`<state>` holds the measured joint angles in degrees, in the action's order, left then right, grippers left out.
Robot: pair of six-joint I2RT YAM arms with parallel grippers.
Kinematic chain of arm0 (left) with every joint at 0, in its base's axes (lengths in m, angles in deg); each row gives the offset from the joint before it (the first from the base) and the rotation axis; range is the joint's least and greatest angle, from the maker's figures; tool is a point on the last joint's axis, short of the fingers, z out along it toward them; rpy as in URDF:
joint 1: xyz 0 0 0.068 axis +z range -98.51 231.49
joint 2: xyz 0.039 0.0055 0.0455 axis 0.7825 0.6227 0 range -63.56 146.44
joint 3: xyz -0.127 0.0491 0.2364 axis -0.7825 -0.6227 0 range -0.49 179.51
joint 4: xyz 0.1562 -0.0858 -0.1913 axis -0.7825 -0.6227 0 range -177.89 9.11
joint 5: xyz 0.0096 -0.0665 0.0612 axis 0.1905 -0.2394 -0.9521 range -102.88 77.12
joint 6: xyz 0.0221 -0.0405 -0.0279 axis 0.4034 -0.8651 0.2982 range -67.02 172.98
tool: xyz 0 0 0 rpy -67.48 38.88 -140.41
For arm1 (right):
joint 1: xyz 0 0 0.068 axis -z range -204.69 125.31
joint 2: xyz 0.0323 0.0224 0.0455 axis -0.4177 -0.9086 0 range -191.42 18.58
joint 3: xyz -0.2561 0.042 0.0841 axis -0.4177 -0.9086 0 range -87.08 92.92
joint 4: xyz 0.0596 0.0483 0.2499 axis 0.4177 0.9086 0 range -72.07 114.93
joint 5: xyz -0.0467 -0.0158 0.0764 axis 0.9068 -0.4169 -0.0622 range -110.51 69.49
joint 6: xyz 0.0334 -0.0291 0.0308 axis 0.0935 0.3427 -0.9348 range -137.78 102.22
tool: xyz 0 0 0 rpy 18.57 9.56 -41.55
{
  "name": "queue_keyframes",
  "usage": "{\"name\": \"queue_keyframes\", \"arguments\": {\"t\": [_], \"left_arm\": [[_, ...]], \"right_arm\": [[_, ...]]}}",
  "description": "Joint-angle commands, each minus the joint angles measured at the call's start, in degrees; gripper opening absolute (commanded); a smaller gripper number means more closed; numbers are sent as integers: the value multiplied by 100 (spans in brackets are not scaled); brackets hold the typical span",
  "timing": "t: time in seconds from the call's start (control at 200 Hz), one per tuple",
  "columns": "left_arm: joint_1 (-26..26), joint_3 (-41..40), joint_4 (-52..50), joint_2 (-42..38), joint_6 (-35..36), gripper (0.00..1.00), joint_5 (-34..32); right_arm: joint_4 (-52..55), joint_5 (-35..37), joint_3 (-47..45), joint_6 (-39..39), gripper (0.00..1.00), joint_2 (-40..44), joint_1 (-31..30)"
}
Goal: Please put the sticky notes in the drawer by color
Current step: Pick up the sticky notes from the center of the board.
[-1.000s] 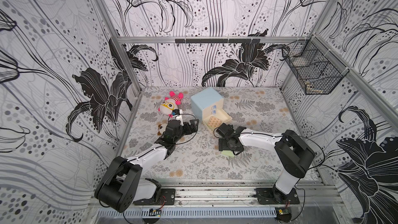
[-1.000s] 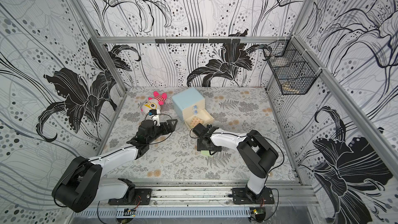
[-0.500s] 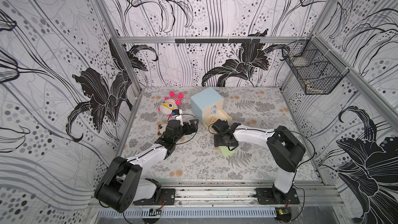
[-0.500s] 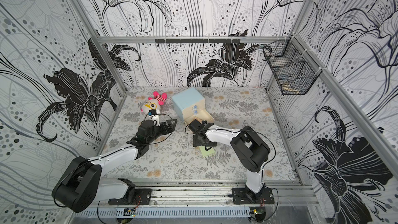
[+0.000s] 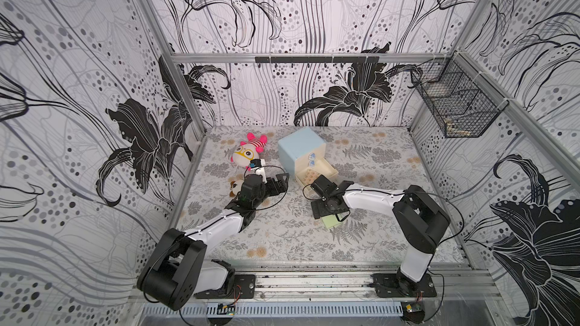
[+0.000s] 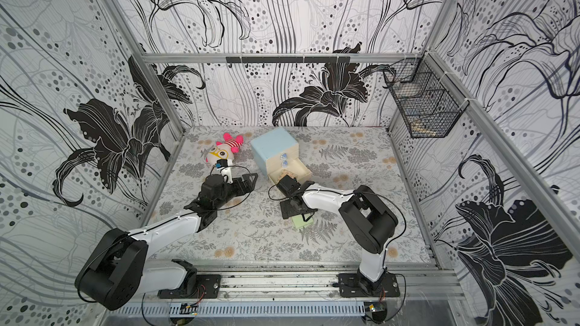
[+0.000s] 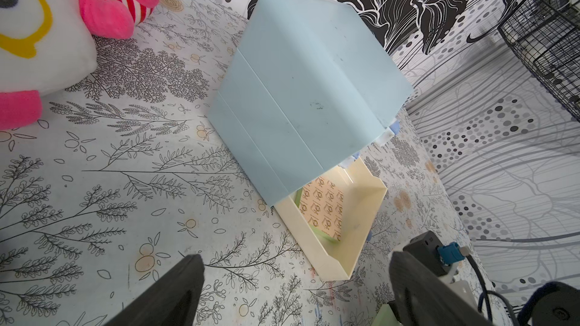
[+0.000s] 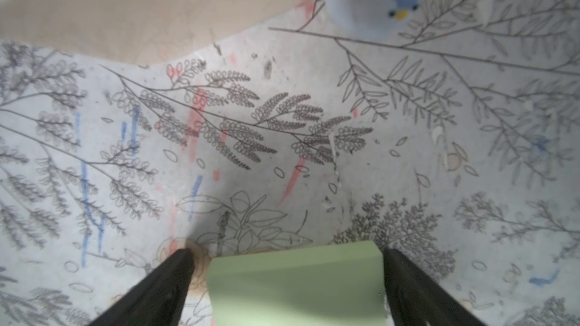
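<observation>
Green sticky note (image 5: pixel 332 223): lay flat on desk (image 5: pixel 282 239), lower middle of a top view, directly beneath the spread, empty right tool (image 8: pixel 287 254).

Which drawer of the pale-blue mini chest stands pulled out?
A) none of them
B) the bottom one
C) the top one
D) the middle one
B: the bottom drawer juts out of the chest at table level, its inside open to view.
</observation>
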<state>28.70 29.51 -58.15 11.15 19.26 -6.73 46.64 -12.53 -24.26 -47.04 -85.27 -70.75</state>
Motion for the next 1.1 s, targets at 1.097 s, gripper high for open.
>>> {"name": "queue_keyframes", "arguments": {"t": [1.097], "left_arm": [[0,41,187,-55,29,97,-13]], "right_arm": [[939,354,-141,329,85,-215,-175]]}}
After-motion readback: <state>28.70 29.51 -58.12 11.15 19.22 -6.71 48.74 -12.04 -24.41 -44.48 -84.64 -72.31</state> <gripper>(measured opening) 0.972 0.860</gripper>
